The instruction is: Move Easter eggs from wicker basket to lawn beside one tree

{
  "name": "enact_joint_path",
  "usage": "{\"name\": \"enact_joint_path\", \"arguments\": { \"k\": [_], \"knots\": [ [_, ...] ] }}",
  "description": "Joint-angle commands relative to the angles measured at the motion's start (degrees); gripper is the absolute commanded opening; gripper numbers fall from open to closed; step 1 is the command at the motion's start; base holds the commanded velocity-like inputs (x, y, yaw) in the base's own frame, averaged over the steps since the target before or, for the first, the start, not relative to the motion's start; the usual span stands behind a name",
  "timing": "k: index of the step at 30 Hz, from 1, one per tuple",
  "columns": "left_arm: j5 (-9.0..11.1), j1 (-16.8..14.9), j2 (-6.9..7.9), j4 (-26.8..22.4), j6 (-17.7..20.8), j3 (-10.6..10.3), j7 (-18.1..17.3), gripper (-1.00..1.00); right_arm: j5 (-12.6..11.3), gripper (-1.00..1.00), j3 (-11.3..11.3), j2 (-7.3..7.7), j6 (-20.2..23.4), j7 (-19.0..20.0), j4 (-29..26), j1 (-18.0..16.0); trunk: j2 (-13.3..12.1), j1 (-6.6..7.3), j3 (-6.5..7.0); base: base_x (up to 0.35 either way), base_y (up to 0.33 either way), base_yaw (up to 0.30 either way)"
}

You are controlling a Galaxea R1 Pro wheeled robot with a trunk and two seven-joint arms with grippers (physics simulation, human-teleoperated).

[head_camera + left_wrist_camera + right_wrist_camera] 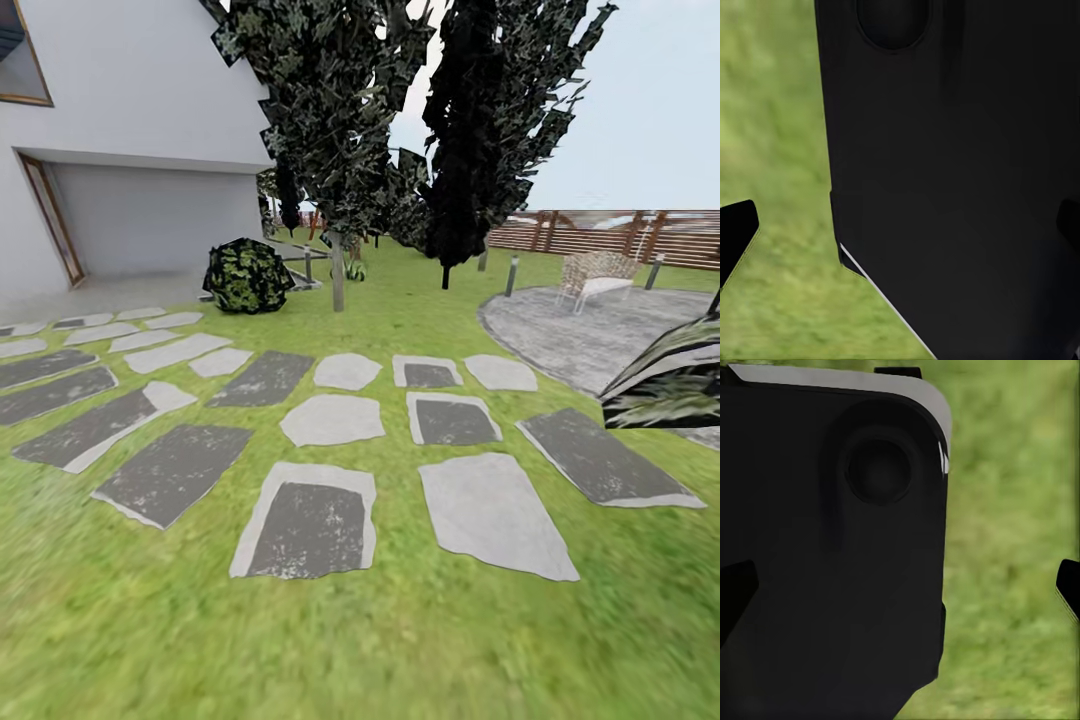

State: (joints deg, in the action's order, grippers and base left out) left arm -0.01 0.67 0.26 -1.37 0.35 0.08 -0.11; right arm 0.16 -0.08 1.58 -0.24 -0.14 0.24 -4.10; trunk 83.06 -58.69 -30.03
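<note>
Head view: lawn (360, 640), stepping stones (330, 420), tree (337, 270); wrist views mostly blocked by dark robot body (952, 187), both fingers' spread unclear.

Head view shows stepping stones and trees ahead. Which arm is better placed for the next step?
Neither, I'd say: left hand and right hand both hang open, empty, over the lawn beside a black robot panel. Driving likely comes first.
</note>
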Motion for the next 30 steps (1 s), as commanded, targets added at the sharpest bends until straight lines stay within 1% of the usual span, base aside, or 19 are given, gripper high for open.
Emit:
{"name": "enact_joint_path", "arguments": {
  "k": [1, 30],
  "knots": [
    [0.0, 0.0, 0.00, -0.1, 0.0, 0.0, 0.0, 1.00, 0.0, 1.00, 0.0, 0.00, 0.0, 0.0, 0.0, 0.0, 0.0, -0.04, -0.04, 0.342, 0.000, 0.000],
    [0.0, 0.0, 0.00, -0.1, 0.0, 0.0, 0.0, 1.00, 0.0, 1.00, -0.1, 0.00, 0.0, 0.0, 0.0, 0.0, 0.0, -0.04, -0.04, 0.342, 0.000, 0.000]
  ]
}}
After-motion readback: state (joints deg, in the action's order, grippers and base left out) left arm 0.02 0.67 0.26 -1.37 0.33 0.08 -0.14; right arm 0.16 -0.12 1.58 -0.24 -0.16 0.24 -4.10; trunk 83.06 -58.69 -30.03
